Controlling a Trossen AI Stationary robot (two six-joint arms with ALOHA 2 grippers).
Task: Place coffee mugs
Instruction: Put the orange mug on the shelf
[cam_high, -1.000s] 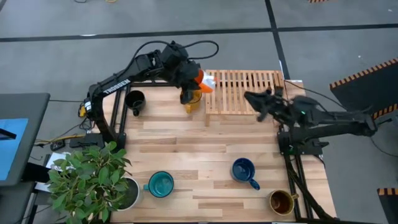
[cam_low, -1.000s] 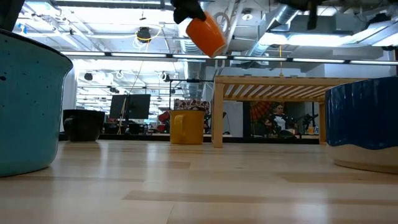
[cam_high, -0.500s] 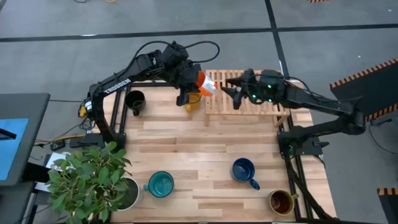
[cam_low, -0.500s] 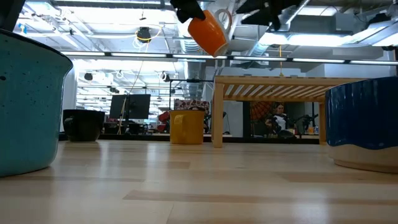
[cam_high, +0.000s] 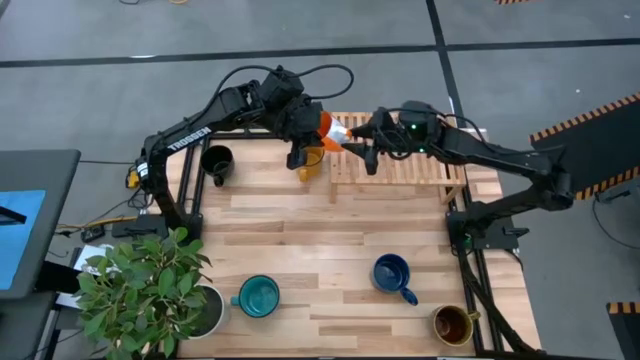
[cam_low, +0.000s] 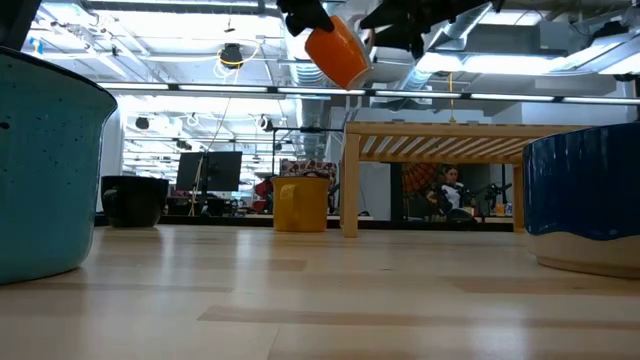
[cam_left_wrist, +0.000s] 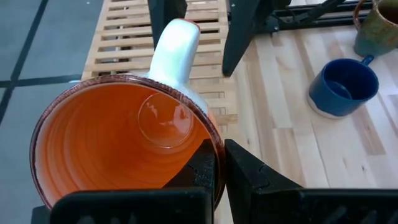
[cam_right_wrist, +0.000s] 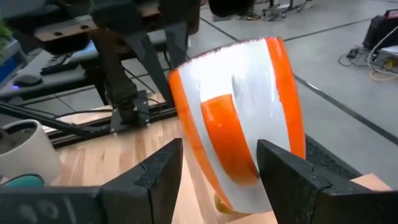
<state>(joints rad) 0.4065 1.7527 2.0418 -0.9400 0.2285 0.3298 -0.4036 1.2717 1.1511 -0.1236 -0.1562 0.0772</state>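
My left gripper (cam_high: 305, 127) holds the orange mug (cam_high: 324, 129) high above the table's far side, tilted; the mug also shows in the low view (cam_low: 338, 52). My right gripper (cam_high: 358, 143) is open. Its fingers stand on either side of the mug's handle side (cam_right_wrist: 239, 118) without plainly touching. The yellow mug (cam_high: 309, 163) stands below the held mug. The black mug (cam_high: 217, 160) stands at the far left. The teal mug (cam_high: 258, 296), dark blue mug (cam_high: 392, 275) and olive-brown mug (cam_high: 452, 324) stand along the near side. My left gripper pinches the orange mug's rim (cam_left_wrist: 208, 140), one finger inside the mug and one outside on the wall. The mug is lifted clear and tilted, its pale handle (cam_left_wrist: 177, 43) pointing away toward my right gripper.
A slatted wooden rack (cam_high: 405, 148) stands at the far right, under my right arm. A leafy plant (cam_high: 150, 290) fills the near left corner, partly over a white mug. Bare wood lies in the table's middle.
My right gripper has swung from the table's right side over the rack toward the left, up to the orange mug, and now stands open around its handle side. My left gripper has kept the mug almost still.
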